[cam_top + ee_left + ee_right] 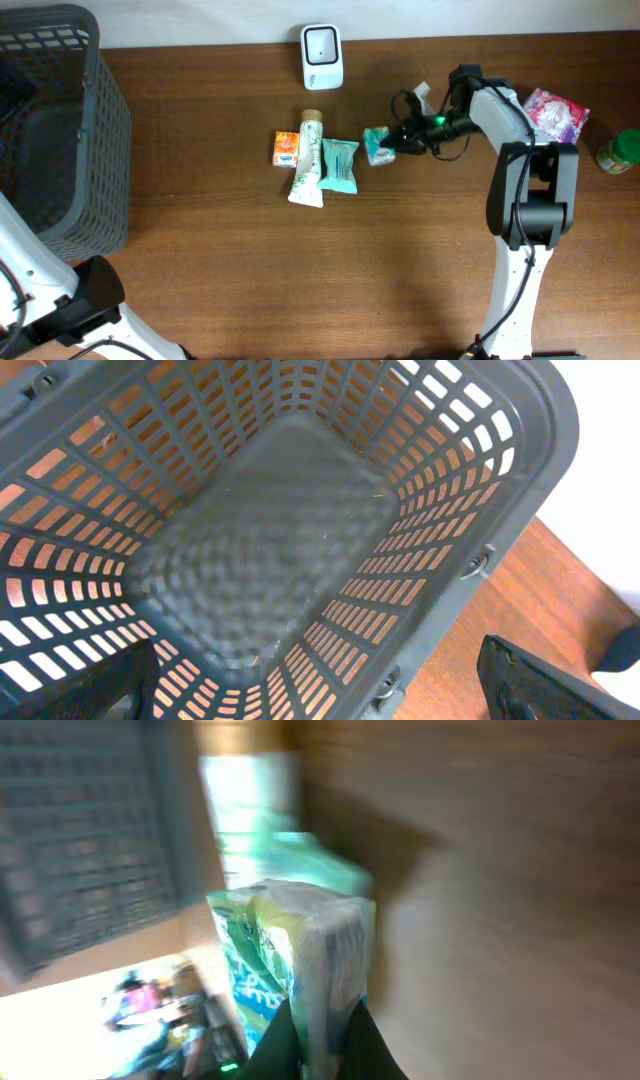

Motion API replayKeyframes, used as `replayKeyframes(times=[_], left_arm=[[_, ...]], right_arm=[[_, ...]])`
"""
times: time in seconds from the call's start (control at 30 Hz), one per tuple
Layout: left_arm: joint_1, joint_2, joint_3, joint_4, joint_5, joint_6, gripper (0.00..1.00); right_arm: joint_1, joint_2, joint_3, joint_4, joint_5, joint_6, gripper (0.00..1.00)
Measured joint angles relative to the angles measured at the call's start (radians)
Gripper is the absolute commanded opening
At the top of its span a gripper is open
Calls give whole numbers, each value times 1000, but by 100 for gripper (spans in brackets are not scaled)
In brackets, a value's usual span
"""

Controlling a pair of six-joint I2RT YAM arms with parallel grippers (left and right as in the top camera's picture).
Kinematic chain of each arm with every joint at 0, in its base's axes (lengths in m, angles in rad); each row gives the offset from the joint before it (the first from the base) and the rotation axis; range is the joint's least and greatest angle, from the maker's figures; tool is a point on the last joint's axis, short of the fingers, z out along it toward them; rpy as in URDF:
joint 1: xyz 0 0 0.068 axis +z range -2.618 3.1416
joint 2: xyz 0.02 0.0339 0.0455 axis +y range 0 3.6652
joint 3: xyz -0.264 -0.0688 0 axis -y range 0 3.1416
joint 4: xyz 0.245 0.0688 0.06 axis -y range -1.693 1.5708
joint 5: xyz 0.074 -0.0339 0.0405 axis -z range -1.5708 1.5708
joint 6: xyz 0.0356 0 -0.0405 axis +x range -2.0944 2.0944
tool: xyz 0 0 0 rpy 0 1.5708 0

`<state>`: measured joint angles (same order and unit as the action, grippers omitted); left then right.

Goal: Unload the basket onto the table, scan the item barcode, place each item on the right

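while the left gripper [315, 685] hangs wide open above the grey basket [480, 560], the right gripper [392, 147] is clamped on a small green packet [375, 145], just beside a teal pouch [339, 165] on the wooden table [300, 270], near the white scanner [322, 56]; whether the packet is lifted cannot be told.

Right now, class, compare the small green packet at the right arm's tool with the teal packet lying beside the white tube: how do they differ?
The small green packet is pinched in the shut right tool; the teal packet lies free, untouched. The small green packet looks shorter and blockier; the teal packet is longer and flat. Both have blue-green wrappers.
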<state>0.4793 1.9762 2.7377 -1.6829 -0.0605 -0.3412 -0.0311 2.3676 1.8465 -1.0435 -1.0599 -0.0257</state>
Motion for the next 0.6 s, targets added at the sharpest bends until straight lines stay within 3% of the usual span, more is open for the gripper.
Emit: replayKeyframes(times=[0.1,0.3,0.37,0.57,0.6], left_arm=[[0,0,0,0,0,0,99],[0,0,0,0,0,0,99],[0,0,0,0,0,0,99],[0,0,0,0,0,0,99],[0,0,0,0,0,0,99]], right_arm=[[0,7,70,59,-348,0,4],[0,7,70,61,-443,-43,4],[1,7,70,62,-354,-56,4],[3,8,75,-102,246,-48,4],[6,8,75,-127,425,-25,11]])
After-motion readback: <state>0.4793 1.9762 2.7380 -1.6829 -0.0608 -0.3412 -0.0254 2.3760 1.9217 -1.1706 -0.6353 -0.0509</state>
